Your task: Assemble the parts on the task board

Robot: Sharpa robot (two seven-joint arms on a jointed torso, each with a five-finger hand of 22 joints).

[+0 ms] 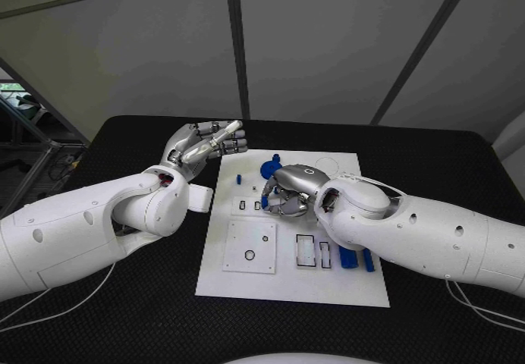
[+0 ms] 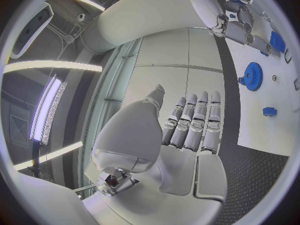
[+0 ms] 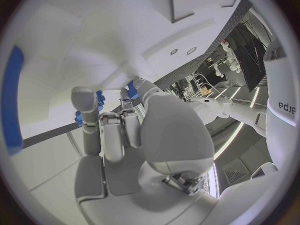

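The white task board (image 1: pixel 295 282) lies in the middle of the black table. My right hand (image 1: pixel 289 189) is curled down over the board's middle, and its fingers (image 3: pixel 100 130) close round a small blue part (image 3: pixel 99 101). A blue gear (image 1: pixel 271 161) lies just beyond that hand and appears again as the gear (image 2: pixel 252 76) in the left wrist view. My left hand (image 1: pixel 203 146) is raised off the board's far left corner, with its fingers (image 2: pixel 194 127) straight and nothing in it. A small blue piece (image 1: pixel 239 180) sits between the two hands.
Two blue bars (image 1: pixel 348 259) lie under my right forearm at the board's right edge, beside two rectangular slots (image 1: pixel 305 250). A square inset (image 1: pixel 249 246) sits in the board's near left part. Black table (image 1: pixel 131 326) surrounds the board.
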